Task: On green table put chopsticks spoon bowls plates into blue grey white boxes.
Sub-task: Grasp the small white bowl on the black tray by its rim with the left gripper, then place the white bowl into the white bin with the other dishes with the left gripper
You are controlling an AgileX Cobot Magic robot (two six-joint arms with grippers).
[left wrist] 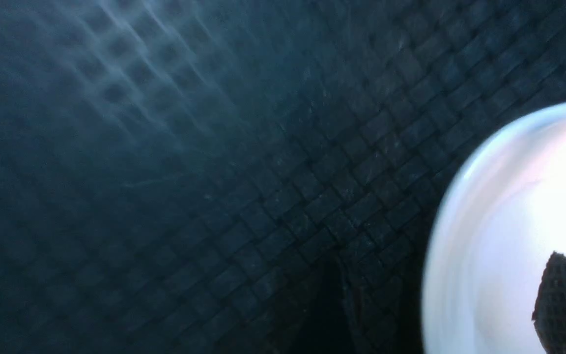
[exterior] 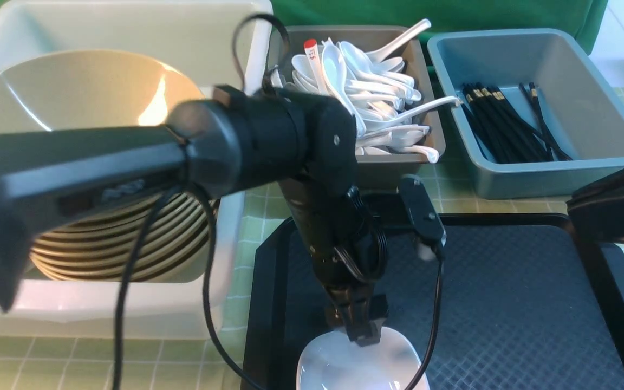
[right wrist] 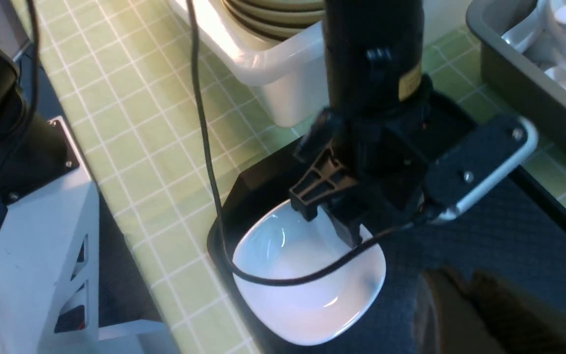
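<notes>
At the lower centre of the front view, the left tool (exterior: 363,330) is pointing straight down onto the far rim of a white plate (exterior: 339,363). The plate is sitting on the near edge of the black tray (exterior: 507,303), partly cut off by the bottom of the frame. The tool's jaws are standing spread, and the right wrist view is showing them straddling the rim. One fingertip (left wrist: 565,305) is hanging over the inside of the dish and the other is sitting at its outer edge. They do not look pressed onto the rim yet.

The plate is lying directly under this tool, so the coming grip is depending on the rim staying between the two fingers. The dish is a rounded square with no long axis to line up with.

The left arm is clearly the nearer one. The right arm is showing only at the right edge of the front view, well apart from the plate. The right tool (right wrist: 465,314) is appearing only as a blur in its own wrist view, so I cannot tell whether it is spread or pressed together.

The white box (exterior: 128,314) holding the stacked bowls (exterior: 73,86) is standing on the tabletop (exterior: 236,227) to the upper left of the plate, just beside the tray. That is probably where a lifted plate would be heading.
</notes>
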